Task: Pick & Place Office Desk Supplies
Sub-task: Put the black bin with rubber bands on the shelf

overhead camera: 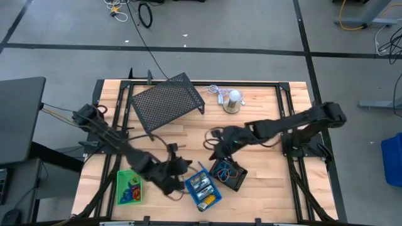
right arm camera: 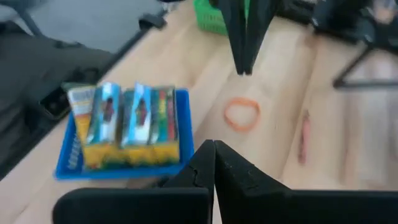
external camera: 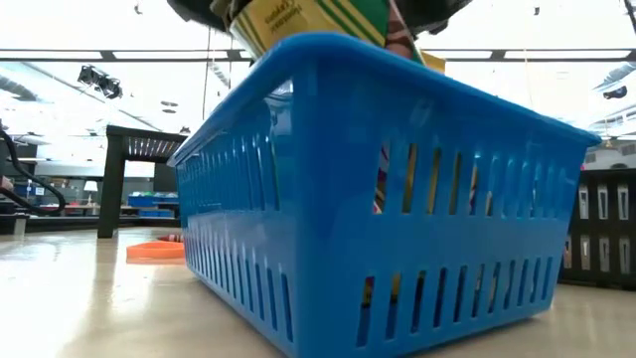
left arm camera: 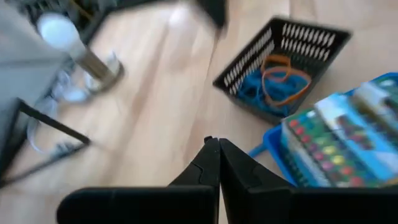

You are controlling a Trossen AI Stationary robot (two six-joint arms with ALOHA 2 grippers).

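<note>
A blue tray [overhead camera: 202, 190] near the table's front edge holds several crayon boxes [right arm camera: 124, 121] side by side. Right of it, a black mesh tray [overhead camera: 228, 174] contains blue and orange elastic loops [left arm camera: 273, 84]. A green tray [overhead camera: 129, 186] sits at the front left. An orange loop [right arm camera: 241, 114] lies flat on the bare wood. My left gripper [overhead camera: 187, 164] hovers shut just left of the blue tray, with nothing in it. My right gripper [overhead camera: 212, 149] hovers shut behind the two trays, also with nothing in it.
A large black mesh rack [overhead camera: 166, 100] stands at the back of the table. A silver dome-shaped thing [overhead camera: 232, 100] with a white cord is to its right. A thin red stick [right arm camera: 303, 137] lies on the wood near the orange loop. Bare wood shows mid-table.
</note>
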